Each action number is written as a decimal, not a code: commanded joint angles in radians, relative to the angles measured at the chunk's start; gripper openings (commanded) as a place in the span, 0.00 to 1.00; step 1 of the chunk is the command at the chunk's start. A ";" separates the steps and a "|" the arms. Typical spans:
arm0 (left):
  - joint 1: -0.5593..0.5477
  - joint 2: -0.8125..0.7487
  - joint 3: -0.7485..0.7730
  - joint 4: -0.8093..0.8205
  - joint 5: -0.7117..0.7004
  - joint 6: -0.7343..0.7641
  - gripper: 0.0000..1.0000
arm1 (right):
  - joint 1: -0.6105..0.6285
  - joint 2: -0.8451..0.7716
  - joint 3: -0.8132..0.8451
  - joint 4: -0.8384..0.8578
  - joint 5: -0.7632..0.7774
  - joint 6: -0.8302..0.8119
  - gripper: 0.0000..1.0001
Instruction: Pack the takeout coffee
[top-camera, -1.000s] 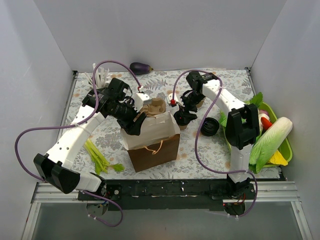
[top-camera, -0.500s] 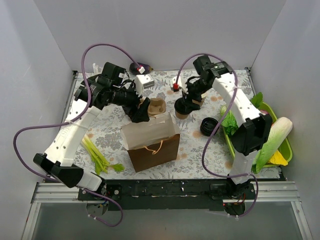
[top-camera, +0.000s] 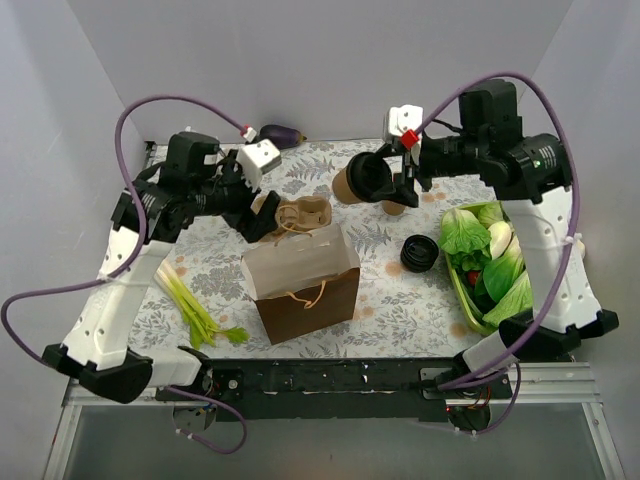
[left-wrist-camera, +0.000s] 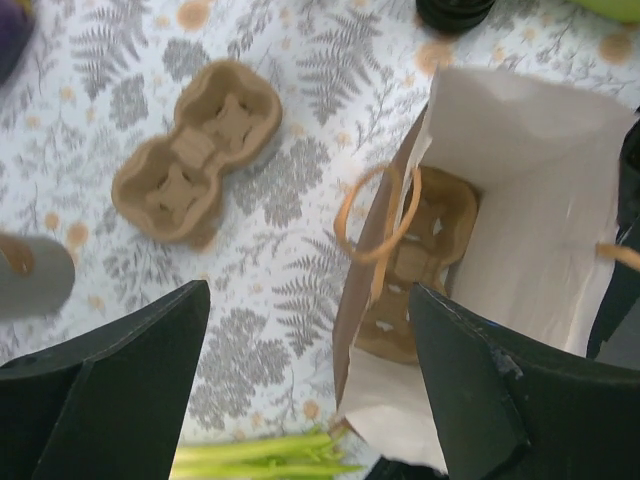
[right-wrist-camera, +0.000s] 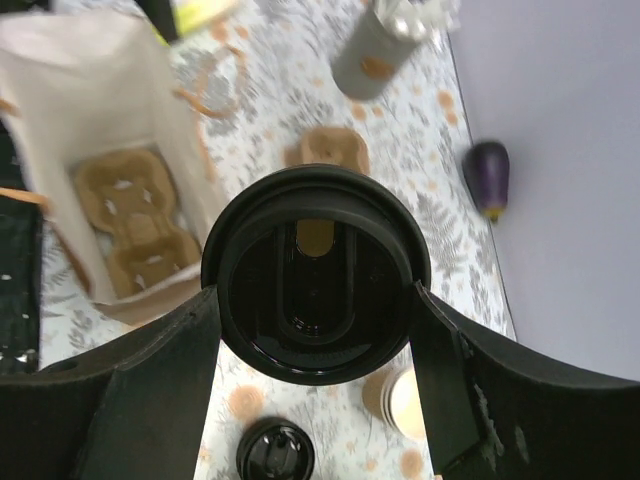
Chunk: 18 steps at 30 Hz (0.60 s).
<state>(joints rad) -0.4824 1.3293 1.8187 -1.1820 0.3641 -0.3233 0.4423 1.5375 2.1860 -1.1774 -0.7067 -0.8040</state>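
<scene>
Leftmost, the left arm rises from its base and bends over the bench, its hand (top-camera: 262, 212) hovering above the far-left side of the bag (top-camera: 303, 284). Its wrist view shows the two fingers (left-wrist-camera: 110, 395) spread wide with nothing between them. Below the gap lies floral bench (left-wrist-camera: 270, 270); a loose cup tray (left-wrist-camera: 196, 150) sits ahead and to the hand's left, and the open bag (left-wrist-camera: 520, 230) lies under its right finger, a second tray (left-wrist-camera: 415, 275) flat on the bag's floor. Celery (left-wrist-camera: 262, 466) is cut off at the bottom edge, and a grey blurred shape at the left edge cannot be made out.

Rightward, the right arm stands tall and folds over at the elbow, its forearm level and pointing left, the hand (top-camera: 395, 172) raised above the bench beyond the bag. It is clamped on the coffee (top-camera: 362, 178), which lies on its side with the lid facing the wrist camera. From that camera the lid (right-wrist-camera: 316, 287) fills the gap between the fingers (right-wrist-camera: 130, 400) and hides the cup's body and the contact points. Beneath and to the hand's right, a cup stack (right-wrist-camera: 403, 401) is half covered.
</scene>
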 joint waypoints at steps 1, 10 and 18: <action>0.016 -0.126 -0.137 -0.042 -0.062 -0.025 0.81 | 0.102 -0.027 0.014 -0.118 -0.088 -0.015 0.01; 0.016 -0.105 -0.280 -0.024 0.054 -0.013 0.62 | 0.375 -0.076 -0.115 -0.134 0.073 -0.107 0.01; 0.013 -0.044 -0.277 -0.027 0.226 0.062 0.11 | 0.461 0.021 -0.091 -0.050 0.163 -0.015 0.01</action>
<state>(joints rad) -0.4683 1.2869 1.5326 -1.2186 0.4538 -0.3084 0.8810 1.5295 2.0731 -1.3022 -0.6109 -0.8688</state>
